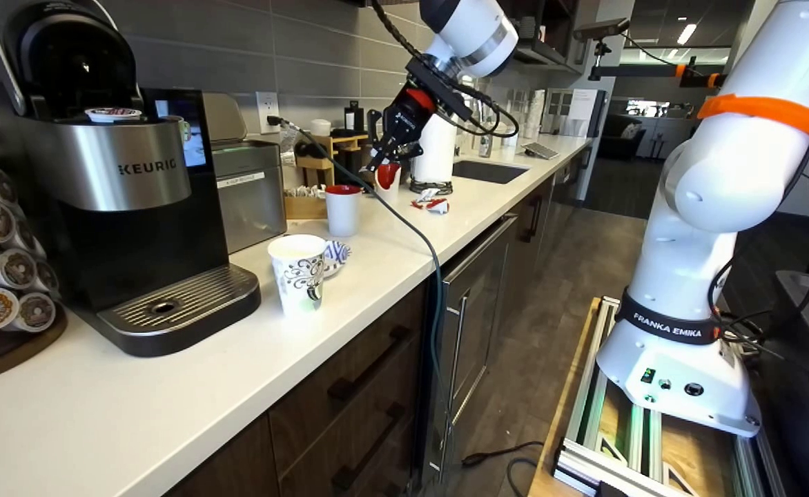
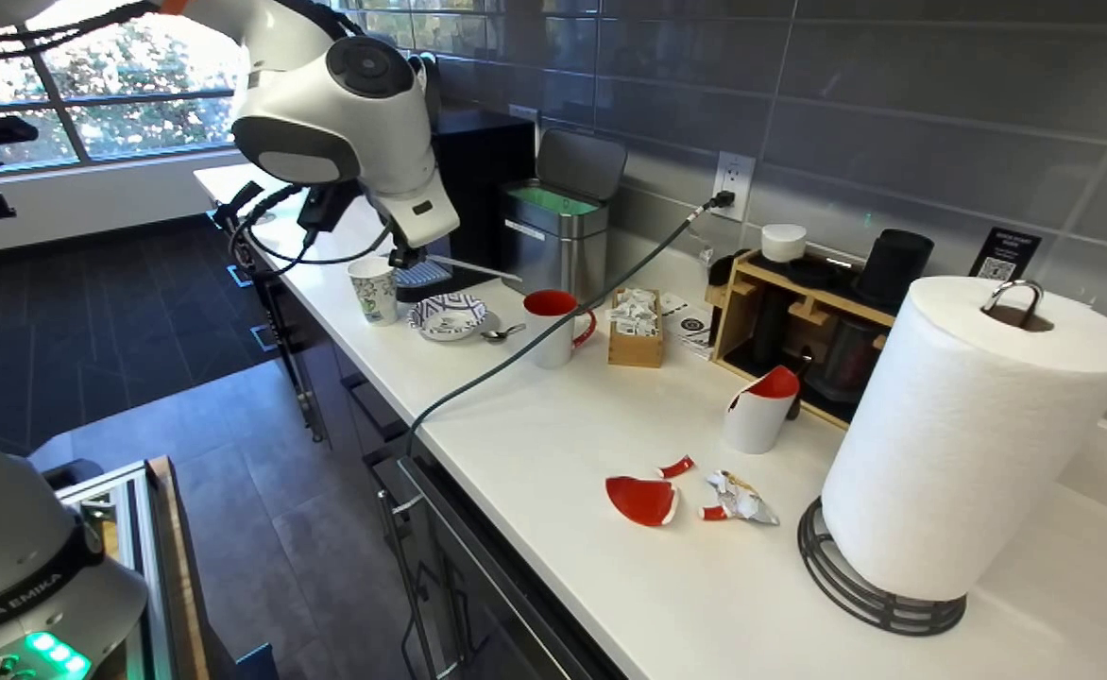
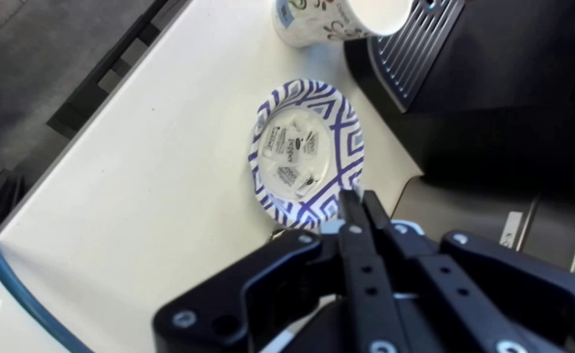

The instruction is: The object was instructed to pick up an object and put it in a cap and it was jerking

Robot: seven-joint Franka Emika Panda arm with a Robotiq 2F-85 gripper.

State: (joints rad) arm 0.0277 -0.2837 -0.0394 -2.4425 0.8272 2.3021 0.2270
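Note:
A patterned paper cup [image 1: 294, 279] stands upright on the counter; it also shows in the other views [image 2: 372, 293] [image 3: 317, 22]. A blue-and-white bowl [image 3: 349, 139] holding several pepper packets [image 3: 292, 150] sits beside it and shows in both exterior views [image 1: 335, 257] [image 2: 471, 312]. My gripper [image 3: 360, 197] is nearly closed on a thin pale object [image 3: 357, 190], blurred and mostly hidden by the fingers. In the wrist view the fingertips overlap the bowl's edge. In an exterior view the gripper [image 1: 377, 164] hangs above the counter; elsewhere the arm largely hides it.
A coffee machine [image 1: 135, 166] and steel bin [image 1: 249, 193] stand along the wall. A red-lined mug [image 2: 552, 349], spoon [image 2: 502, 333], packet box [image 2: 637, 348], broken mug [image 2: 757, 423], red shards [image 2: 643, 501] and paper towels [image 2: 969, 453] are on the counter. A cable [image 2: 516, 354] crosses it.

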